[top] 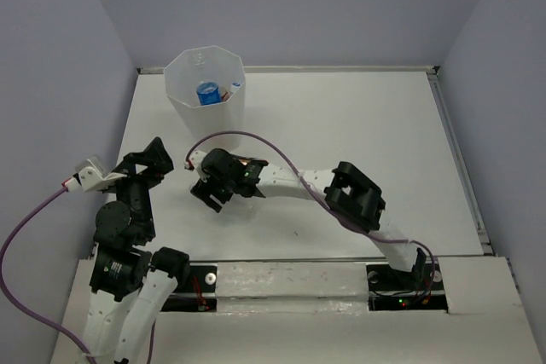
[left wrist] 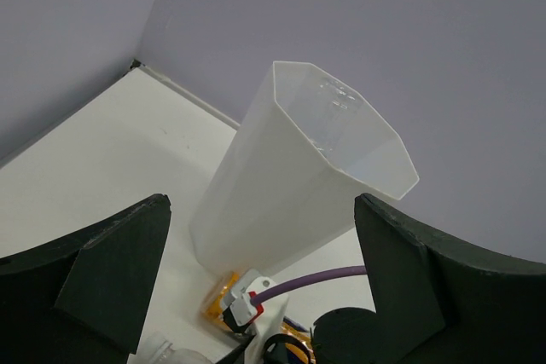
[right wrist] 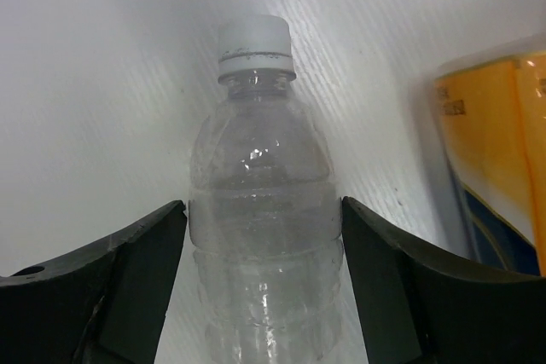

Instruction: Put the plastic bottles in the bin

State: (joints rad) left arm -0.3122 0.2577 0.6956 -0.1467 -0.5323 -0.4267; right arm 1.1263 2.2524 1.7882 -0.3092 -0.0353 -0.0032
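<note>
Right claw [right wrist: 263,209]: jaws set wide, one finger on each side of a clear bottle [right wrist: 256,151]. Both inner faces sit tight against the bottle's flanks. Whether they press on it or only stand beside it cannot be told. The clear bottle lies flat on the worktop [right wrist: 102,83], squarely between the fingers, its body running back under the claw and its neck pointing away. It is see-through and ribbed, with no label visible, and closed with a white cap [right wrist: 253,40]. An orange and dark-blue box-like packet lies to one side of it, apart from it and outside the jaws, partly cut off by the edge of the wrist view. From above, the right claw [top: 209,193] sits on the near side of the bin [top: 183,108], a short way from its foot, and hides the clear bottle beneath it. Left claw [left wrist: 263,202]: jaws wide apart, holding nothing, tilted up toward the bin [left wrist: 273,202]; from above it stands near-left of the bin [top: 153,155]. The bin is upright, white, faceted and wider at the rim, at the far side of the worktop. Inside it lie a blue-labelled bottle [top: 206,93] and a red-capped bottle [top: 233,89].
</note>
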